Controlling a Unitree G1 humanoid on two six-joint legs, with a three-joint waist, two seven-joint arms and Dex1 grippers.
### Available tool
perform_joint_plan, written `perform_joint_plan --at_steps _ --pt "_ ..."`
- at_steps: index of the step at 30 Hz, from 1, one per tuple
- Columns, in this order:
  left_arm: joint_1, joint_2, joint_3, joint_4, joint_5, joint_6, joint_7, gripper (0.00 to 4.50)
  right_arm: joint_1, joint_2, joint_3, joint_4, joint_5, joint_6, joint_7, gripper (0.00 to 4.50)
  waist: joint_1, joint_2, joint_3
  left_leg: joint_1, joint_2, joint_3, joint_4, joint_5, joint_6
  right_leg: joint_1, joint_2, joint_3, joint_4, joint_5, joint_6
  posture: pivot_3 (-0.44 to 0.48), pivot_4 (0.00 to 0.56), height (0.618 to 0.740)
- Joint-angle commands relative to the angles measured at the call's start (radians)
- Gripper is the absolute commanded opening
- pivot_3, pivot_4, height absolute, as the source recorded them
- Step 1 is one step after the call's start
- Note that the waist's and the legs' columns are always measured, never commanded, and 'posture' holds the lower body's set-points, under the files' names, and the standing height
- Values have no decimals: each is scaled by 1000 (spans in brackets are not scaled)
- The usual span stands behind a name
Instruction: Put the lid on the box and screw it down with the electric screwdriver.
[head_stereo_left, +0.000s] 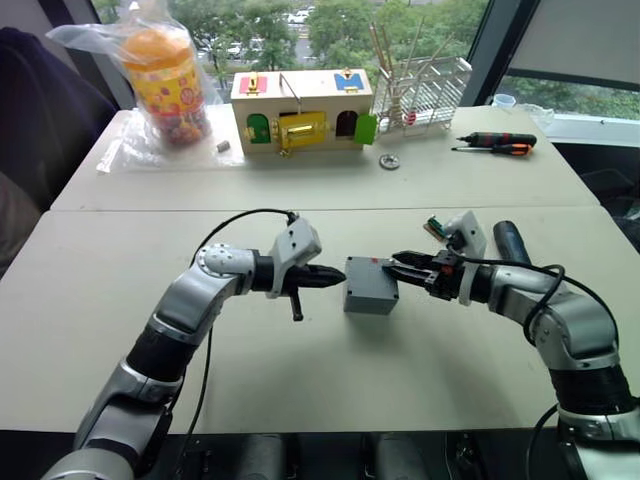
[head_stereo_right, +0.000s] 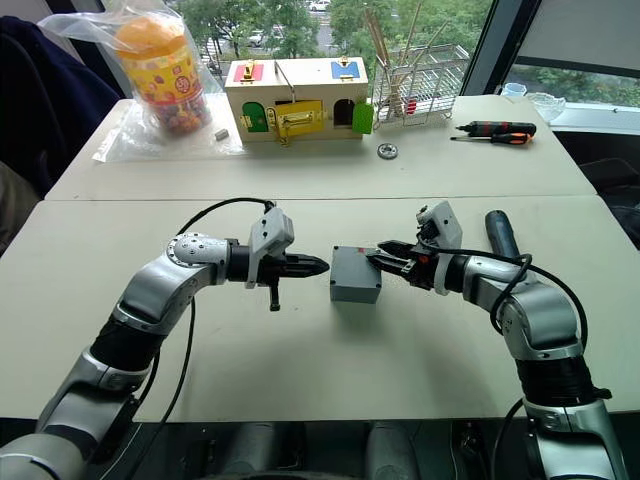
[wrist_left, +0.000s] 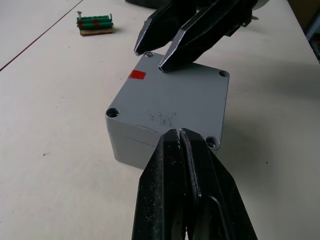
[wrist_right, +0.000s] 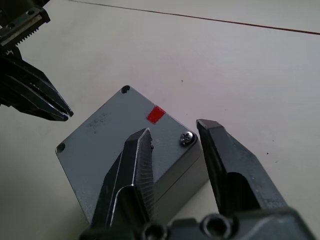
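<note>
The grey box (head_stereo_left: 369, 297) stands mid-table with the lid (wrist_left: 175, 100) resting flat on it, red mark (wrist_right: 156, 114) facing up. One corner carries a screw (wrist_right: 187, 138); the other visible corner holes look empty. My left gripper (head_stereo_left: 335, 279) is shut on nothing, its tip at the left edge of the lid. From the right, my right gripper (wrist_right: 174, 129) hovers open over the screwed corner, one finger on each side of the screw. The electric screwdriver (head_stereo_left: 512, 240) lies on the table behind my right arm.
A green connector strip (head_stereo_left: 435, 226) lies just behind the right gripper. On the far table are a wooden box with coloured doors (head_stereo_left: 300, 110), a bagged orange jar (head_stereo_left: 165, 85), a wire rack (head_stereo_left: 420, 90), a metal disc (head_stereo_left: 389, 161) and black-and-orange hand screwdrivers (head_stereo_left: 495, 143).
</note>
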Motion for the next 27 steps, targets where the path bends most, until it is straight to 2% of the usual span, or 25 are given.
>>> perform_joint_plan --at_steps 1,3,7,12,15,17,21,27 --pt "-14 -9 17 -23 -16 -19 3 0 -11 -17 -17 -9 -2 -7 -1 3758 0 0 0 0 0 0 0 0 0 0 0 0 0 0 0 0 150 708" --pt "-16 -12 16 -22 -15 -21 1 0 -17 -18 -28 -10 -5 -10 -12 4478 -1 0 0 0 0 0 0 0 0 0 0 0 0 0 0 0 150 708" --pt "-32 -10 30 -26 -41 -1 -20 0 -23 -50 -112 -55 59 48 -17 4478 3 0 0 0 0 0 0 0 0 0 0 0 0 0 0 0 150 708" --pt "-51 12 46 -67 -88 38 -42 0 -49 -145 -230 -66 150 131 11 4478 -1 0 0 0 0 -1 0 0 0 0 0 0 0 0 0 0 150 708" --pt "-52 22 37 -108 -99 47 -48 0 -81 -268 -262 13 144 149 75 4478 1 0 0 0 1 -1 0 0 0 0 0 0 0 0 0 0 150 708" --pt "-48 27 28 -137 -103 54 -48 0 -91 -348 -243 74 106 133 108 4478 2 0 0 0 0 -1 0 0 0 0 -1 0 0 0 0 0 150 708" --pt "-32 34 -1 -192 -100 57 -42 0 -91 -504 -120 221 -20 65 195 4478 0 0 0 0 0 0 0 0 1 0 -1 0 -1 0 0 0 150 708" --pt "-6 36 -45 -255 -82 60 -16 0 -187 -623 73 462 -168 52 333 4478 -1 0 0 0 0 1 0 0 1 -1 0 1 -1 0 0 0 150 708"
